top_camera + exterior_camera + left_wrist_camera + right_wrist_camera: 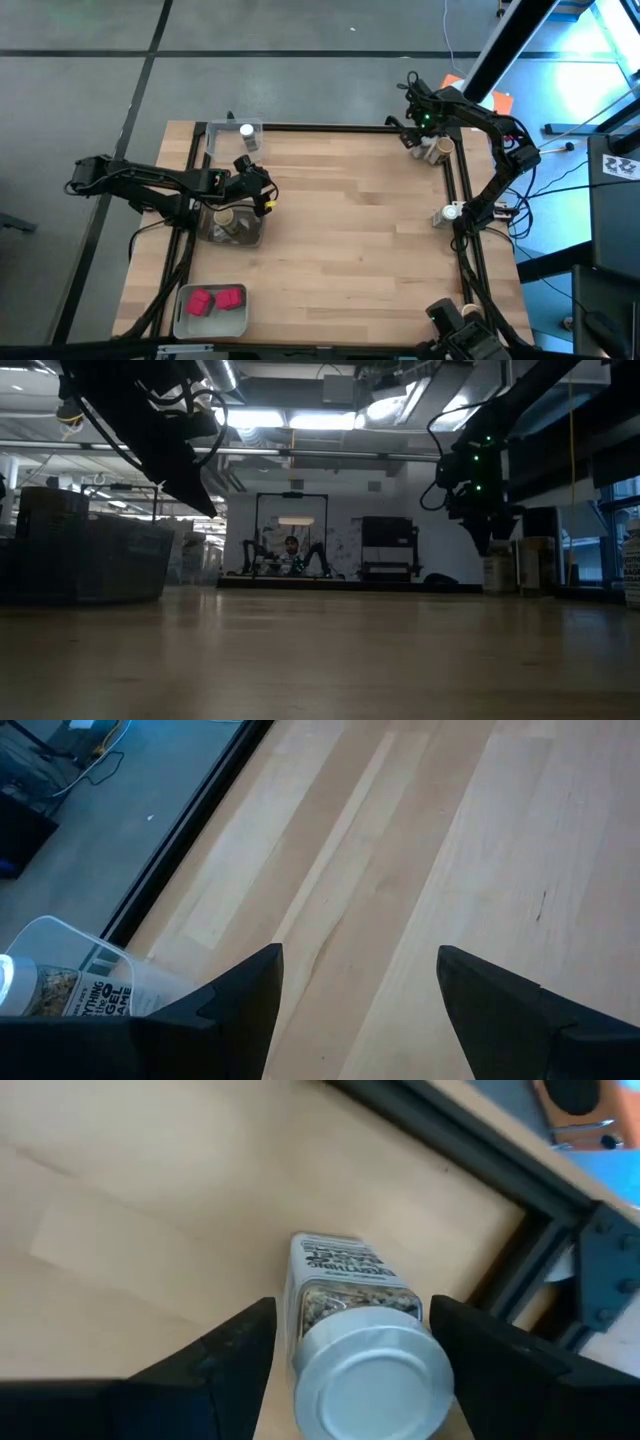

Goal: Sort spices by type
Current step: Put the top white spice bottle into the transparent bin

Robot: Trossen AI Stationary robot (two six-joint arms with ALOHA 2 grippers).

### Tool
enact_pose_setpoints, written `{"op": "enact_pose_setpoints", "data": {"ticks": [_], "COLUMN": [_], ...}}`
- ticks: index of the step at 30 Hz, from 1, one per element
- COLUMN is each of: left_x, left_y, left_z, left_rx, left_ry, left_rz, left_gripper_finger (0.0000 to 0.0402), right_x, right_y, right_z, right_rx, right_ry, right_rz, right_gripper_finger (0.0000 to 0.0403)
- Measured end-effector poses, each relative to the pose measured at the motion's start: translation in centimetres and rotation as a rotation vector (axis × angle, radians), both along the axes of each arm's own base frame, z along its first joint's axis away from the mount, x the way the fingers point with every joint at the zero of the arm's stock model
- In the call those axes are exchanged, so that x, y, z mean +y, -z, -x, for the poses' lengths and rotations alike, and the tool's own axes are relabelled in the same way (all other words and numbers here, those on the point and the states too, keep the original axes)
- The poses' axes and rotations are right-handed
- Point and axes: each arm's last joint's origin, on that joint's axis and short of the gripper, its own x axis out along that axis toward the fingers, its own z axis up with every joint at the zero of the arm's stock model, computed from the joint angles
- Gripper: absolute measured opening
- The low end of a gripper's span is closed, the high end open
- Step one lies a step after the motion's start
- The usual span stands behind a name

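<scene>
Here, right hand [345, 1370] straddles edge-side jar [355, 1340].

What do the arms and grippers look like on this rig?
Both arms are dark, jointed, with black cables alongside. The left gripper has two dark wedge-shaped fingers and a yellow tag near the wrist. The right gripper has matching fingers and a green light near its wrist.

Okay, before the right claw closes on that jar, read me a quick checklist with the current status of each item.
1. Right claw open: ok.
2. White-lidded jar between its fingers: ok.
3. Jar upright: ok.
4. Fingers touching jar: cannot tell.
5. Left claw open, holding nothing: ok.
6. Tray with a white-lidded jar at the table's far left corner, free of arms: ok.
</scene>
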Motion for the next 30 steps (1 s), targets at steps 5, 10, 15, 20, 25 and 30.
{"op": "enact_pose_setpoints", "data": {"ticks": [5, 10, 15, 20, 25, 30], "left_x": [0.0, 0.0, 0.0, 0.0, 0.0, 0.0], "left_y": [0.0, 0.0, 0.0, 0.0, 0.0, 0.0], "left_z": [0.0, 0.0, 0.0, 0.0, 0.0, 0.0], "left_rx": [-0.001, 0.0, 0.0, 0.001, 0.002, 0.007], "left_ry": [-0.001, -0.001, 0.0, 0.0, 0.0, 0.005], "left_rz": [0.001, 0.0, 0.0, 0.0, 0.0, -0.004], "left_gripper_finger": [0.0249, 0.0249, 0.0249, 0.0249, 0.0249, 0.0249], "right_x": [0.4, 1.1, 0.8, 0.6, 0.7, 1.0], "right_y": [0.2, 1.3, 1.9, 1.9, 1.9, 1.8], "right_z": [0.2, 0.6, 0.4, 0.3, 0.1, -0.5], "right_rx": [0.011, 0.034, 0.01, -0.005, -0.004, -0.001], "right_ry": [0.001, -0.003, 0.001, 0.005, -0.012, -0.075], "right_rz": [-0.039, -0.092, -0.054, -0.027, -0.027, -0.023], "right_gripper_finger": [0.0264, 0.0264, 0.0264, 0.0264, 0.0236, 0.0207]}}
